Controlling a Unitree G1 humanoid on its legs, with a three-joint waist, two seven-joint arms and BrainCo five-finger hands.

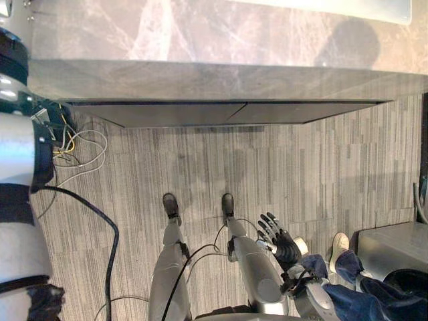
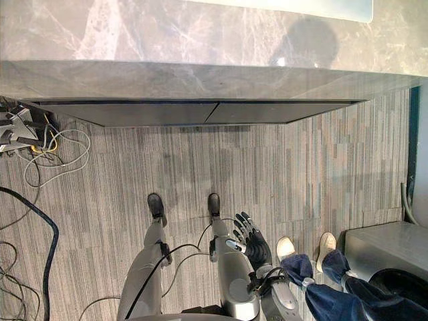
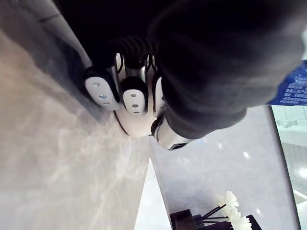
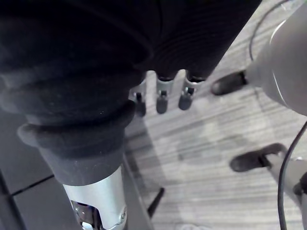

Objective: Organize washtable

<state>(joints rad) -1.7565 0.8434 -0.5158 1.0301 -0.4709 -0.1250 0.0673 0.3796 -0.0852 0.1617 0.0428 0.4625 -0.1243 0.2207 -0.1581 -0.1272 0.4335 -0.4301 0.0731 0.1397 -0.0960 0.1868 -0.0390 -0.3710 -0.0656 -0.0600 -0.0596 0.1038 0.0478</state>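
Bearing unreadable print, blue label point(image 3: 293, 87) beside left hand point(image 3: 134, 97).

Looking steeply down from the head, both eyes sharing the tabletop point(image 1: 200, 40) edge and floor point(image 1: 281, 167). From the wrists, very close along left hand point(image 3: 134, 98) and right hand point(image 4: 162, 98).

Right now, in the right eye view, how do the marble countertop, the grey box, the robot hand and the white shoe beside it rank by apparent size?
1. Marble countertop
2. Grey box
3. Right robot hand
4. White shoe
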